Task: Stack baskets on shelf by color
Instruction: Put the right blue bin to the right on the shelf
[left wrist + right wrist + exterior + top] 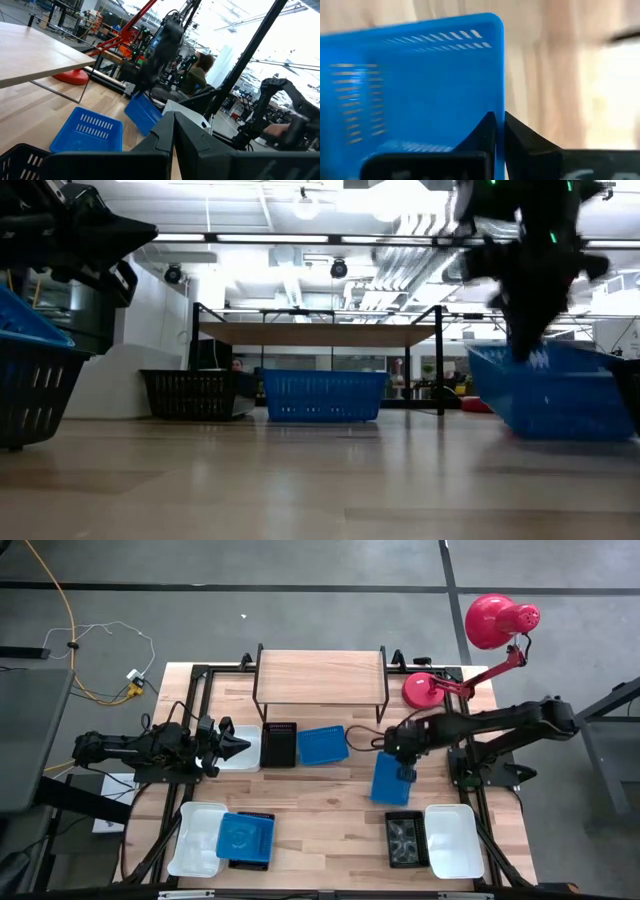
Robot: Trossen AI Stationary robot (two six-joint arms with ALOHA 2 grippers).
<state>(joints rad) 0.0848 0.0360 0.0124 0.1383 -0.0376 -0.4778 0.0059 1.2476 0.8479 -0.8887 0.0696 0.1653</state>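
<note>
The right gripper [404, 772] is out over the middle of the table [330, 820], pinching the rim of a blue basket [389, 781]. Its two fingers are pressed tight on the thin wall. The basket hangs tipped, with one end lower than the other, just past the front right leg of the shelf [320, 672].

The shelf stands at the back of the table. In front of it sit a black basket [279, 744] and a second blue basket [322, 745], side by side on the wood.

The left gripper [232, 745] waits on the left side, next to the black basket, over a white basket [243, 755]. Its fingers are pressed together with nothing between them.

Near the front left there is another white basket [195, 838], and beside it a blue one [245, 836] sitting inside a black one [262, 861]. Near the front right a black basket [406, 839] lies next to a white basket [454, 839].

A red lamp [495, 622] stands at the back right corner.
</note>
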